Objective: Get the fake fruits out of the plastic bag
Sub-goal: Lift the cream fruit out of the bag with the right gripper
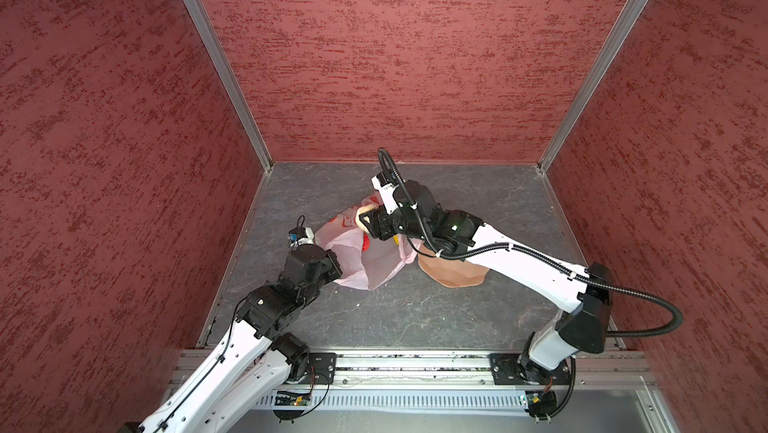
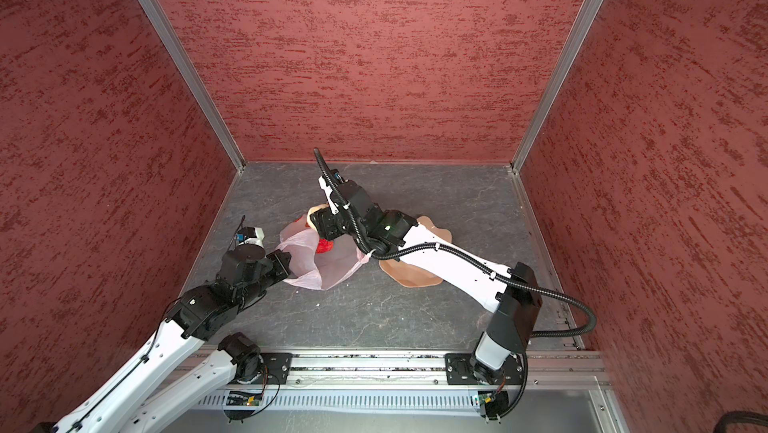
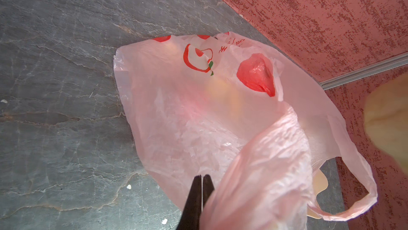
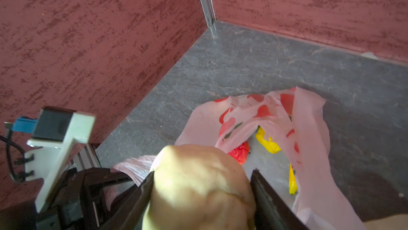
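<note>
Grippers are both clamping: right gripper on beige lumpy fruit over plastic bag, left gripper on bag's edge.

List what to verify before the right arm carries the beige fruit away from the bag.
1. Grip: right tool shut on the beige fruit: ok, a jaw on each side.
2. Bag hold: left tool shut at the plastic bag edge, mouth lifted: ok.
3. Beige fruit free of the film: cannot tell, film lies close behind it.
4. Drop spot: bowl free: cannot tell, the right arm covers most of it.
5. Bag emptied: not ok, a red fruit and yellow fruits lie inside.
</note>
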Robot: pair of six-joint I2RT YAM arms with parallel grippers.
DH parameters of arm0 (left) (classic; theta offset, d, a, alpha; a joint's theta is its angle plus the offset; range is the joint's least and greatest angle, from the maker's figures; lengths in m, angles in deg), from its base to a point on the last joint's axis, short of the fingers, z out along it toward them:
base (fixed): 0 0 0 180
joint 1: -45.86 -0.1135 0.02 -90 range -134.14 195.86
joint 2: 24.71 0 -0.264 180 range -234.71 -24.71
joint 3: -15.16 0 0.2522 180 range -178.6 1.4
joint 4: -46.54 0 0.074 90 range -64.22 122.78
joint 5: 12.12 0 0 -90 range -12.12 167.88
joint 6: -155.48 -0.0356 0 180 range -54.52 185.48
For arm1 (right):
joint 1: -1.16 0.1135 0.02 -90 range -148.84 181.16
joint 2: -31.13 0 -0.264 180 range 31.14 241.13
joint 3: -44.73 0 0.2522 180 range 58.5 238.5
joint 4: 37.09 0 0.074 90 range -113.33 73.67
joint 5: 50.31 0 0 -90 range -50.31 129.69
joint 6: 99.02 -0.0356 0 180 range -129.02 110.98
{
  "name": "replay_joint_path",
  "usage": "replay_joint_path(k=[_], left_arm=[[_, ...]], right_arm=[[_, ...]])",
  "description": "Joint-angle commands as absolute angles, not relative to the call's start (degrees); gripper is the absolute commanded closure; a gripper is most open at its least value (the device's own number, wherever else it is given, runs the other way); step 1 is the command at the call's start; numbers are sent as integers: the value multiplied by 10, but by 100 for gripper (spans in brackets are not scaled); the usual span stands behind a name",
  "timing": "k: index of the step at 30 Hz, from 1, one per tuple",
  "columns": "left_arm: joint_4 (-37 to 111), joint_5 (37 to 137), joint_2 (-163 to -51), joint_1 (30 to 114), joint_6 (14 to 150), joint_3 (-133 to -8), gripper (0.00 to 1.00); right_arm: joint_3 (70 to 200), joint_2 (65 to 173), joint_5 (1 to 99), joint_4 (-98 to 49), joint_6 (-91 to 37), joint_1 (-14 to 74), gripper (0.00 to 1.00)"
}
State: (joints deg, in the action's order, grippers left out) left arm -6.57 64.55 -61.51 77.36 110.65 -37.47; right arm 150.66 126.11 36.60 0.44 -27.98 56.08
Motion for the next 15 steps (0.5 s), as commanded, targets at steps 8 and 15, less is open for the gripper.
replay_joint_path(k=[8,15], left_arm=[[-52,654,-607,765,1091,-370,93],[-47,665,-608,757,1082,-374,92]], right_arm=[[1593,1313,299,18,-236,511,70],[1525,1262,258,11,-265,431,70]])
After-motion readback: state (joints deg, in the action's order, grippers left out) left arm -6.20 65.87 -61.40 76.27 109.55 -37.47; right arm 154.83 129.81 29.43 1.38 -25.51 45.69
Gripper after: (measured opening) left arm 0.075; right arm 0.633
